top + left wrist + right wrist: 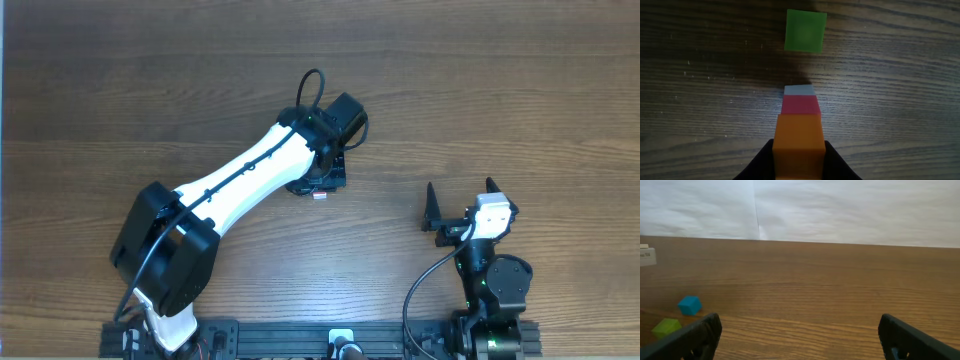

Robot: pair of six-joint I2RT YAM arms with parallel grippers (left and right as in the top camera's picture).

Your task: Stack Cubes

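Observation:
My left gripper (799, 165) is shut on an orange cube (799, 137). Beneath the orange cube are a red cube (800, 104) and a pale grey-blue cube (800, 90), stacked; I cannot tell whether the orange one touches them. A green cube (806, 31) lies alone on the wood farther on. From above, the left gripper (318, 188) is at the table's middle, with a bit of the red cube (320, 196) showing under it. My right gripper (460, 188) stands open and holds nothing, near its base. Its own view shows the right gripper (800, 322), a blue cube (689, 305) and the green cube (666, 326).
The wooden table (500, 80) stretches bare around both arms. A white wall (840, 210) rises behind the table's far edge, and a small white part of my left arm shows at the left edge of the right wrist view.

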